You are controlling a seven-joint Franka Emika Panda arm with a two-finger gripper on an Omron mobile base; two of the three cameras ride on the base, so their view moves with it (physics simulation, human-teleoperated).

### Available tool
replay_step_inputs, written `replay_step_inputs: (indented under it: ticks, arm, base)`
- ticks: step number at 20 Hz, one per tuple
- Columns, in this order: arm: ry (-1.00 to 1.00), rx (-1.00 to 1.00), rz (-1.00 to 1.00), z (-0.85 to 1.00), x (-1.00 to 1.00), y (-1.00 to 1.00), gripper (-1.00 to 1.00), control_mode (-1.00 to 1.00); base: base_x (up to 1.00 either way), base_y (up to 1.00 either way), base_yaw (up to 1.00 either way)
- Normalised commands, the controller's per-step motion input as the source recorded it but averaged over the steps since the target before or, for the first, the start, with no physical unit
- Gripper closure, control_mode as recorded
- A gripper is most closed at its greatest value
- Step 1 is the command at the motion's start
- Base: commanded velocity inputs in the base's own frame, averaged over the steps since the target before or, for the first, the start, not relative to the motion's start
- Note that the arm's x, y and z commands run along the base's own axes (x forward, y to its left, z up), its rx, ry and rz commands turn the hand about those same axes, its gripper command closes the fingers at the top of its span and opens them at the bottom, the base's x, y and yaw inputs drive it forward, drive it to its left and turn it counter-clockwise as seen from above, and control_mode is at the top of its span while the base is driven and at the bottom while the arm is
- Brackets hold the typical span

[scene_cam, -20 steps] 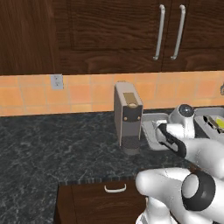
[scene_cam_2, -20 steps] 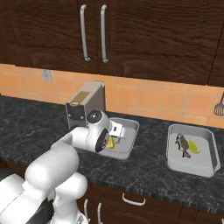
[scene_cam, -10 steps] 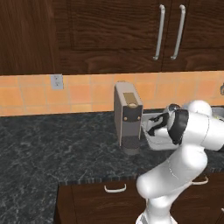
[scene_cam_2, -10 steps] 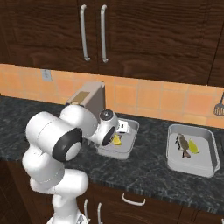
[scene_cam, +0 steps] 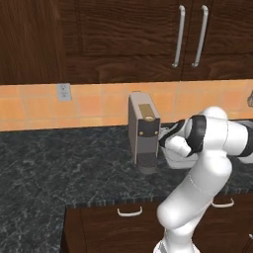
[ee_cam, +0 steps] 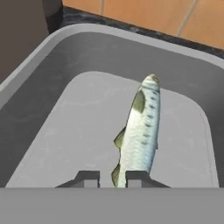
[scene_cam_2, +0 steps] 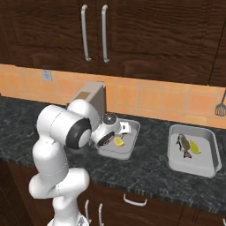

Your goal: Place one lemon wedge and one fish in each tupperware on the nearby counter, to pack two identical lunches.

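In the hand view a silver-green fish point(ee_cam: 141, 127) hangs tail-first from my gripper point(ee_cam: 111, 179), which is shut on its tail. It hangs over the floor of the left tupperware point(ee_cam: 78, 131), with its head toward the tray's far wall. From the right base view my gripper point(scene_cam_2: 124, 129) is above that left tupperware point(scene_cam_2: 115, 154), where a yellow lemon wedge point(scene_cam_2: 118, 141) lies. The right tupperware point(scene_cam_2: 194, 165) holds a fish point(scene_cam_2: 183, 145) and a lemon wedge point(scene_cam_2: 194, 148). Both trays sit on the speckled counter point(scene_cam_2: 150, 172).
A tall grey coffee machine point(scene_cam: 144, 131) stands just left of the left tray, close to my hand. A spatula point(scene_cam_2: 220, 106) hangs on the orange tiled wall at the far right. Dark cabinets hang above, and drawers with white handles point(scene_cam: 129, 212) sit below the counter edge.
The arm's elbow and upper links have swung up and across in front of the coffee machine. The hand has stayed over the left tray with the fish still in its grip.
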Motion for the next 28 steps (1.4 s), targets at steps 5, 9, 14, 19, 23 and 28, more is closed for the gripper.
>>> replay_step_inputs:
  ticks: [5, 9, 14, 19, 23, 28]
  arm:
    - [0.00, 0.00, 0.12, -0.02, 0.27, -0.03, -1.00, -1.00]
    - [0.05, 0.00, 0.02, 0.55, -0.01, 0.02, -1.00, -1.00]
    - [0.10, 0.00, 0.00, 0.86, -0.28, 0.12, -1.00, -1.00]
    - [0.04, 0.00, 0.00, 1.00, -0.36, 0.28, -1.00, -1.00]
    - [0.00, -0.01, 0.00, 0.28, -0.71, 0.23, -1.00, -1.00]
    - [-0.08, -0.01, 0.00, 0.12, -0.67, -0.24, -1.00, -1.00]
  base:
    - [0.00, 0.00, 0.00]
    - [0.00, 0.00, 0.00]
    - [0.00, 0.00, 0.00]
    - [0.00, 0.00, 0.00]
    - [0.00, 0.00, 0.00]
    - [0.00, 0.00, 0.00]
